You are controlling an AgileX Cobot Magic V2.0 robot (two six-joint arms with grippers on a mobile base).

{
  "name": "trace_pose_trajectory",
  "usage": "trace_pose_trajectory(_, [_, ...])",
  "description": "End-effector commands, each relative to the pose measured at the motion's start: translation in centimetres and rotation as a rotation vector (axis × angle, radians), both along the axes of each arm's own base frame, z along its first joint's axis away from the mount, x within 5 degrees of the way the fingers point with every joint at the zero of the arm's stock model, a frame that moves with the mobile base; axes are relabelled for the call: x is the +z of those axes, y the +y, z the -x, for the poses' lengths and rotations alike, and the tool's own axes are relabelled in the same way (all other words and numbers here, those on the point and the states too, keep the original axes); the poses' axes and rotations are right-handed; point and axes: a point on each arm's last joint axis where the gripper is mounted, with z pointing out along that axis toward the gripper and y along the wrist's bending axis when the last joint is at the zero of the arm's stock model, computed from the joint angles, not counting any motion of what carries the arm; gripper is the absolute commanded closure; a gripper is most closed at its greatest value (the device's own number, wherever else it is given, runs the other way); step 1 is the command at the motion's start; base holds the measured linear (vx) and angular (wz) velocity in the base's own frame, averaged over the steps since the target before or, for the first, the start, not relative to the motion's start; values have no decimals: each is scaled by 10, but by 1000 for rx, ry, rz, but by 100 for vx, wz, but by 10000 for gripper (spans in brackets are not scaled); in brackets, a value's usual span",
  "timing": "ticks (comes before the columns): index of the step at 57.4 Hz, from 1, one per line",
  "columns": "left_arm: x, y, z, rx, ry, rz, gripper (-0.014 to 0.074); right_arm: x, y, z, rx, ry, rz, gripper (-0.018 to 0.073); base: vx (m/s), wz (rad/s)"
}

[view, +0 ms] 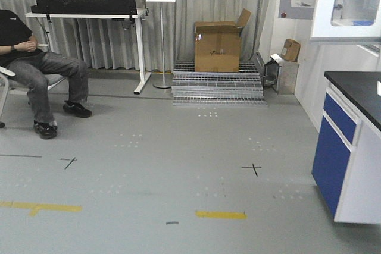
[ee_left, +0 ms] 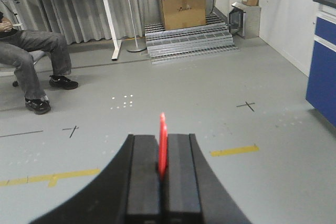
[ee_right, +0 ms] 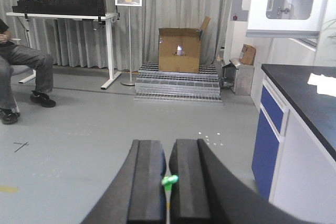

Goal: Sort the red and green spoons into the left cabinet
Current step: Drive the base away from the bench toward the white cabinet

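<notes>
In the left wrist view my left gripper (ee_left: 162, 141) is shut on the red spoon (ee_left: 163, 142), whose thin red edge sticks up from between the black fingers (ee_left: 144, 174). In the right wrist view my right gripper (ee_right: 168, 148) is shut on the green spoon (ee_right: 169, 181); only a short green stub shows between the black fingers (ee_right: 148, 179). Both grippers hang over bare grey floor. The left cabinet is out of view. Neither gripper appears in the front view.
A blue-fronted counter with a black top (view: 352, 147) stands at the right, a white wall cabinet (view: 348, 4) above it. A seated person (view: 36, 69) is at the left. At the back are a white table (view: 89, 22), a sign stand (view: 161, 34) and a cardboard box (view: 218, 46) on metal grating (view: 217, 87).
</notes>
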Motion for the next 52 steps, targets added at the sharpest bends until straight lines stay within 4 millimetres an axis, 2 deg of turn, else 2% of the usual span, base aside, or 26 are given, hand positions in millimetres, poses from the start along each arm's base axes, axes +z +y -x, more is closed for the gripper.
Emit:
trace_pose_trajectory(1, [16,-3,0,-32,-89,35,603,17,3,1,31,-92,13,562,74,0])
trace_pose_trajectory(52, [15,-3,0,-31,-87,34,603,16,2,0,26,-83,14,562,72,-3])
